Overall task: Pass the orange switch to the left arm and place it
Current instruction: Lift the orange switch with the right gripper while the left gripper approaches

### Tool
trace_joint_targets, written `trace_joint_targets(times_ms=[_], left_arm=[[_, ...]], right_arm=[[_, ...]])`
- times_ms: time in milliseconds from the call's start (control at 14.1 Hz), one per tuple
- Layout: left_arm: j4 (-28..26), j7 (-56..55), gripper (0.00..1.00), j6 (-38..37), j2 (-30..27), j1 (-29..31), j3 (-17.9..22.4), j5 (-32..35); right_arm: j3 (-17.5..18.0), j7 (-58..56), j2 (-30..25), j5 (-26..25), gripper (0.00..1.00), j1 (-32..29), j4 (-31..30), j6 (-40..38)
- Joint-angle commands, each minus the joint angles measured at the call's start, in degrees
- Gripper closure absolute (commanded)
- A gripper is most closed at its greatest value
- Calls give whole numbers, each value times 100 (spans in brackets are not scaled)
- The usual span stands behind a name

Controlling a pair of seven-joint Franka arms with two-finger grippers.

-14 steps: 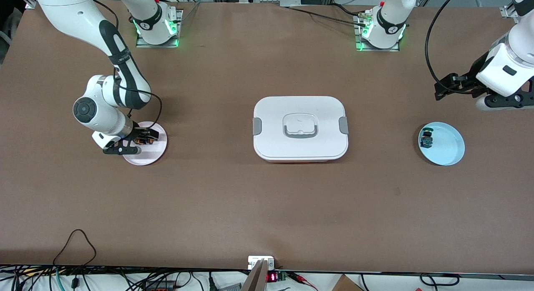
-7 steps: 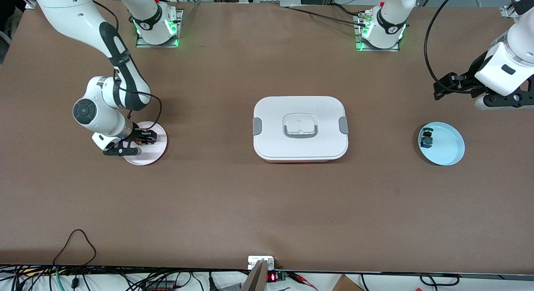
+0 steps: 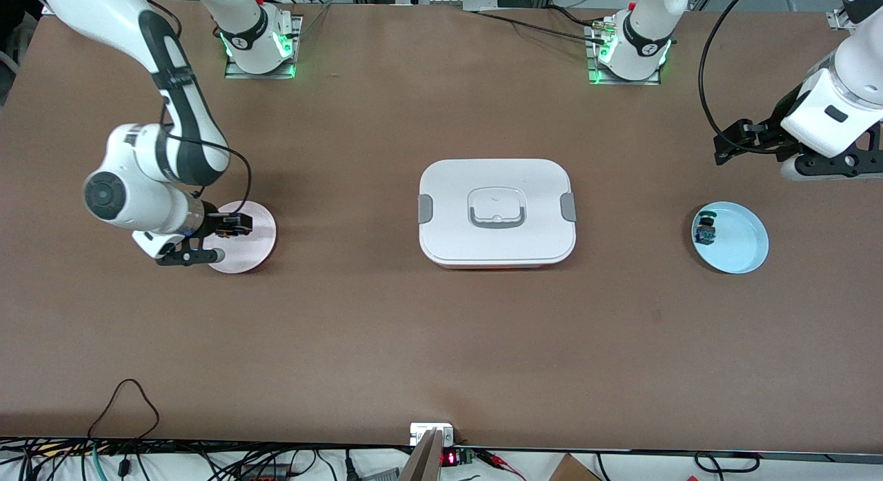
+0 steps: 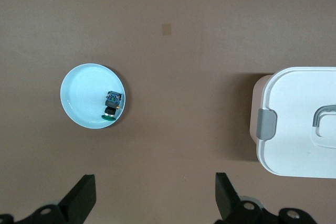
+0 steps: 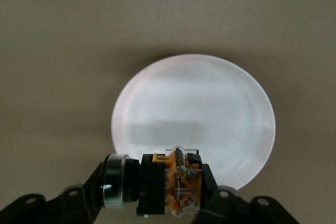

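Note:
My right gripper (image 3: 231,226) is shut on the orange switch (image 5: 168,183), a small black part with a silver ring and an orange-gold block, and holds it above the pink plate (image 3: 248,243). The plate also shows in the right wrist view (image 5: 199,108). The white lidded box (image 3: 497,212) stands mid-table, between the two arms; it also shows in the left wrist view (image 4: 302,124). My left gripper (image 3: 731,146) is open and empty, up in the air near the light blue plate (image 3: 738,243), at the left arm's end of the table. Its fingertips (image 4: 84,195) show wide apart.
A small blue and green switch (image 3: 705,229) lies in the light blue plate, at its rim toward the box; it also shows in the left wrist view (image 4: 112,104). Cables and a small device line the table's edge nearest the front camera.
My right gripper has risen from the pink plate with the orange switch in it and drifted toward the right arm's end of the table. The left arm has shifted only slightly.

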Motion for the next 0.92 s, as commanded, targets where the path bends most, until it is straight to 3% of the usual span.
trace_joint_targets(times_ms=[0,355,569,711,853], left_arm=[[104,-57,0,-117,-18,-27,24,-76],[156,-13,0,-239,254,16,41,-611],[174,-4,0,-644,404,43,41,-1084],[139,-13,0,-923,474,43,68,-1899],[174,-39,0,-1286,562,34,50,-2823]], right_arm=[[5,-144,-298,122,100,21,621,-779],[5,-205,-456,113,99,240,1923,-1852],[14,-625,-710,192,99,521,2214,-1898],[40,-924,-852,856,99,662,2232,-1845],[127,-1730,-887,1839,99,715,2311,-1819]])
